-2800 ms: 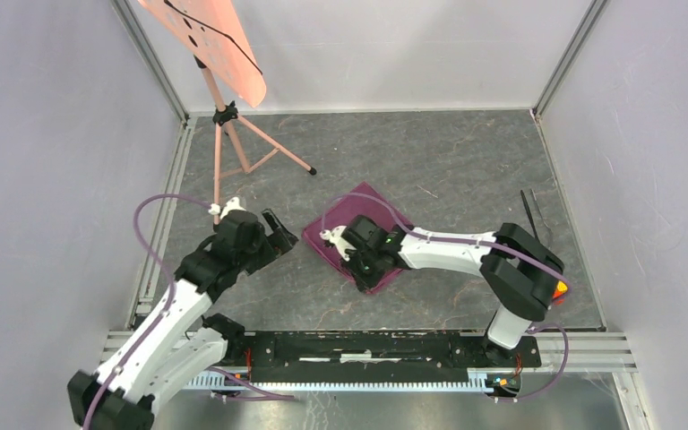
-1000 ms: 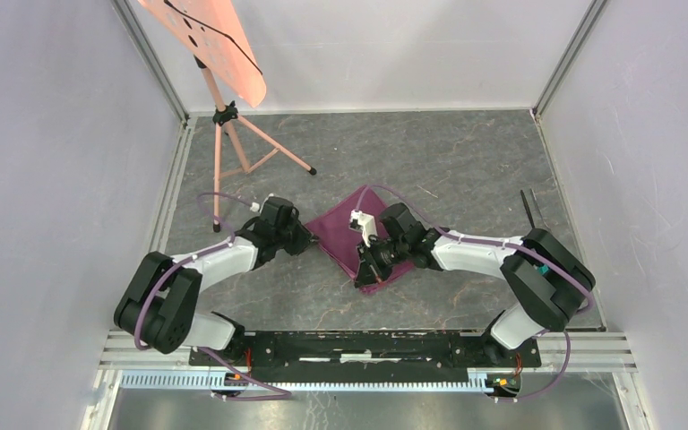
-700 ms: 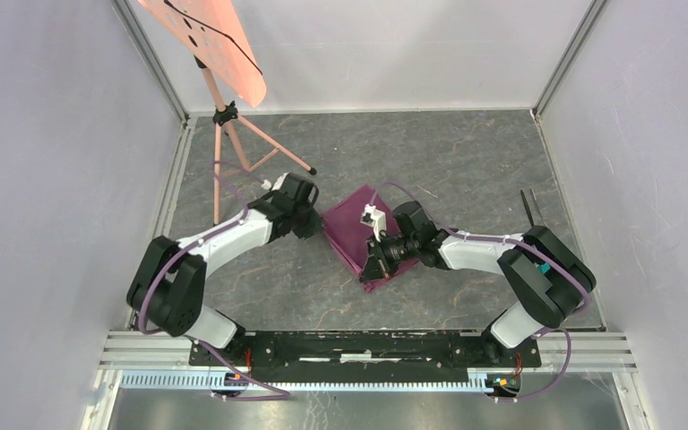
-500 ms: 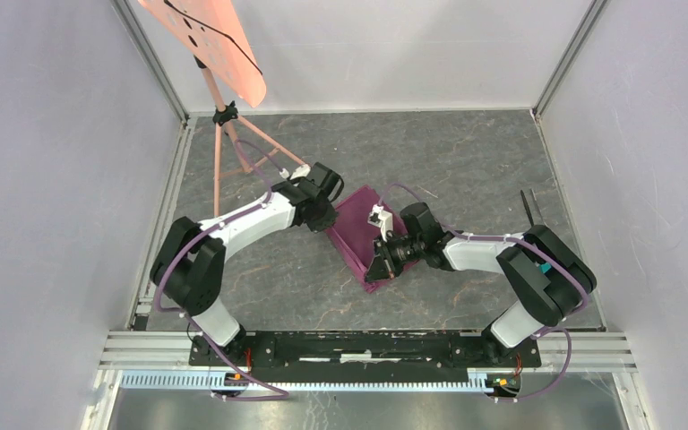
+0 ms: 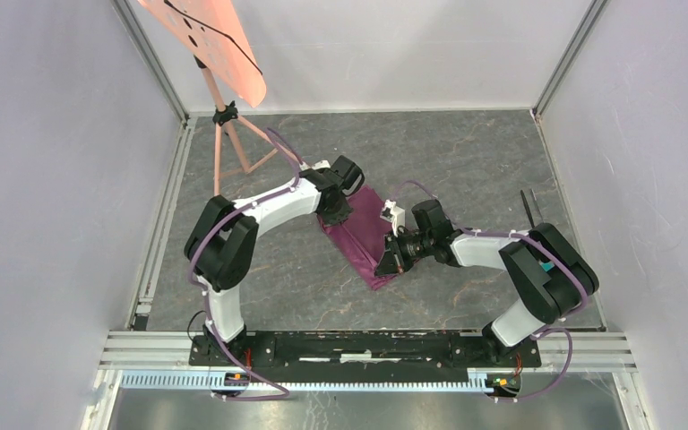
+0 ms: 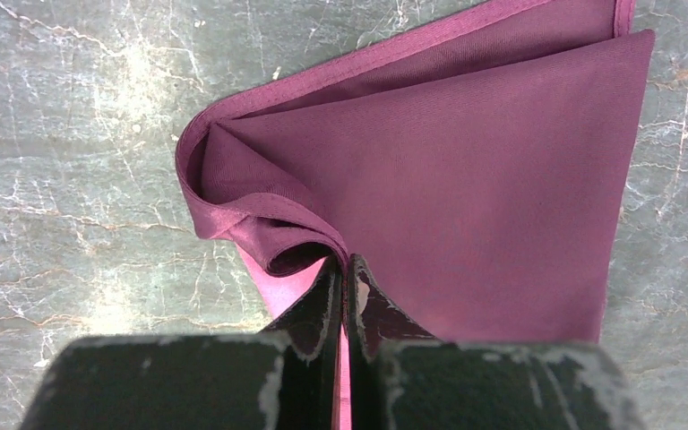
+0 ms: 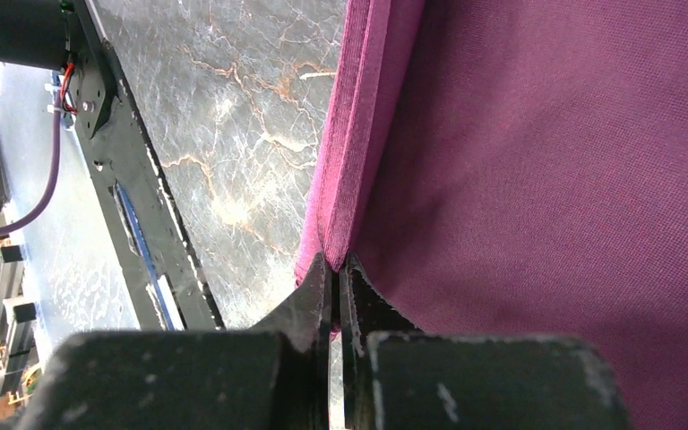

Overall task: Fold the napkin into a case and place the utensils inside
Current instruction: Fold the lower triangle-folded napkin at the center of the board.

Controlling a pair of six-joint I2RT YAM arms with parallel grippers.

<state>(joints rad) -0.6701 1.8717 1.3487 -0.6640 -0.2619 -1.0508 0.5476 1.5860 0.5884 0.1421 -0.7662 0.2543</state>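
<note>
The plum napkin (image 5: 365,240) lies folded in a narrowing strip at the table's middle. My left gripper (image 5: 334,218) is shut on a top layer at the napkin's far left corner. In the left wrist view the napkin (image 6: 466,161) curls up into a loose roll at the fingertips (image 6: 344,265). My right gripper (image 5: 386,265) is shut on the near corner; in the right wrist view its tips (image 7: 335,262) pinch the stacked edges of the napkin (image 7: 546,179). Two dark utensils (image 5: 530,213) lie together by the right wall, apart from both grippers.
A pink tripod (image 5: 233,152) carrying an orange board (image 5: 206,40) stands at the back left. Metal frame rails (image 5: 161,224) run along the table's sides, and the black base rail (image 5: 358,348) runs along the near edge.
My left arm has swung from the napkin's left side toward the back and right, dragging the gripped layer across. The napkin now looks narrower. My right gripper shifted slightly right, still holding.
</note>
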